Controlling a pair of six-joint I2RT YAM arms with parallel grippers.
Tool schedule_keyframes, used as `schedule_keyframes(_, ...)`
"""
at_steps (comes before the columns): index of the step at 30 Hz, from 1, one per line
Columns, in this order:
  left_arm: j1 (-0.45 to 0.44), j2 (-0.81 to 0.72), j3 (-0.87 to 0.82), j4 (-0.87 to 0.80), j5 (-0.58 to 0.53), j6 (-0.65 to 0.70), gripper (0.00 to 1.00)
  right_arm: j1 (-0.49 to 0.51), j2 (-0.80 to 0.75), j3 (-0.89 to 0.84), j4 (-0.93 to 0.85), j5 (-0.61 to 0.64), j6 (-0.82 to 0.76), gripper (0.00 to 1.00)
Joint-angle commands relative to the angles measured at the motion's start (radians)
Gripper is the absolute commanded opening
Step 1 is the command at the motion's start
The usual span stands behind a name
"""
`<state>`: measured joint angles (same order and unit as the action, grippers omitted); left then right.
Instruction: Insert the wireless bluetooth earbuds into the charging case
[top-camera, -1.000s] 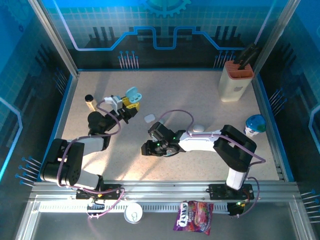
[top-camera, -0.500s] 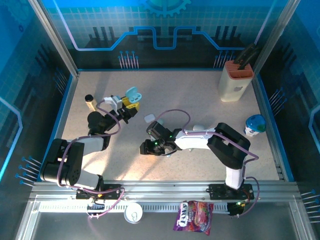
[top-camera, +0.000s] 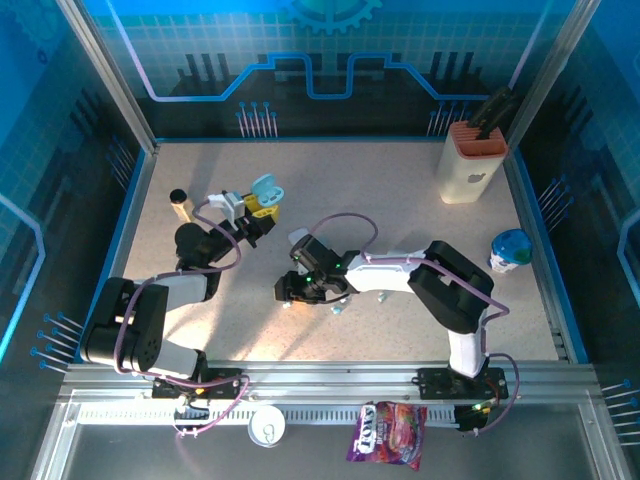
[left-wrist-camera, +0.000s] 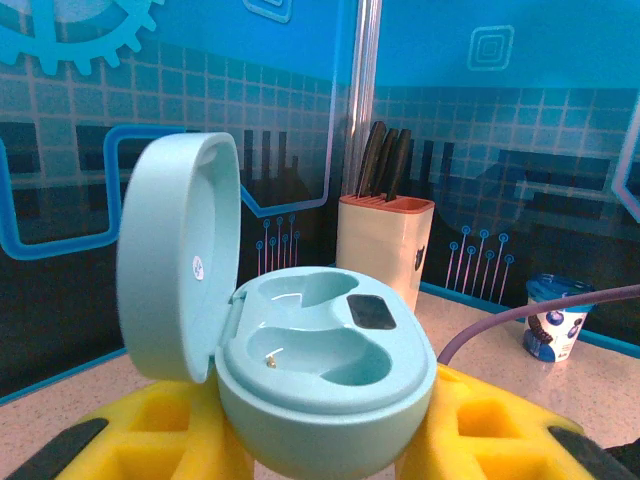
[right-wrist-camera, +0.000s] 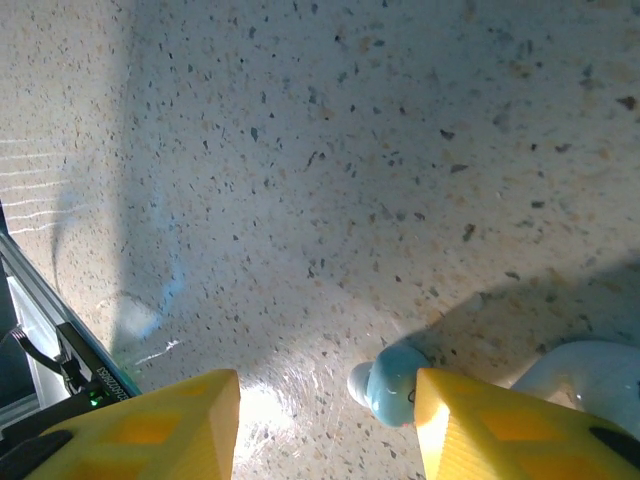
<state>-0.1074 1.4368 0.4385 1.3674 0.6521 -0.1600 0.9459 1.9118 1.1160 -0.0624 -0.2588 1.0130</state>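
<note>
Right gripper (top-camera: 288, 292): over the last second it has slid leftward across the speckled table (top-camera: 400, 180) and now sits low over the tabletop. Its yellow fingers (right-wrist-camera: 170, 425) are spread wide and hold nothing.

Earbud (right-wrist-camera: 385, 385): small, pale teal and white, lying on the table inside the gap. It is close to the finger on the right of the wrist view and, as far as can be seen, not touched yet.

Second pale piece (right-wrist-camera: 585, 375): rounded, just beyond that same finger. I cannot tell whether it is another earbud.

Left gripper (left-wrist-camera: 325, 445): unmoved across the three overhead pictures. It is clamped on the charging case (left-wrist-camera: 325, 370) and holds it up off the table.

Charging case: pale teal, lid hinged fully open and standing up at the left. Both wells face upward and look empty, with a small metal contact showing in the nearer one. The knife block (left-wrist-camera: 385, 240) stands well behind it.

Meaning for the task: the slide has brought the earbud between the open fingers, so the step in hand is probably the pick. No earbud is in the case yet, so the insertion has not begun.

Risk: the earbud sits off-centre in the gap, so closing may nudge or roll it rather than pinch it.
</note>
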Motion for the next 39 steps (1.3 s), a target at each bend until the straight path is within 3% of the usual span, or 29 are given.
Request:
schedule_keyframes(1,0.012,-0.032,0.014,0.034,0.021,-0.015,0.24,0.002,0.038,0.021,-0.102,0.018,-0.029,0.49)
schedule_keyframes(12,0.013,-0.035,0.015,0.035,0.021,-0.013,0.24,0.059,-0.007,0.081,-0.238,0.168,-0.088,0.51)
schedule_keyframes(19,0.015,-0.036,0.033,0.035,0.021,-0.024,0.24,0.063,0.028,0.086,-0.199,0.139,-0.073,0.52)
schedule_keyframes(39,0.020,-0.034,0.031,0.034,0.023,-0.026,0.24,0.056,0.070,0.107,-0.139,0.090,-0.065,0.34)
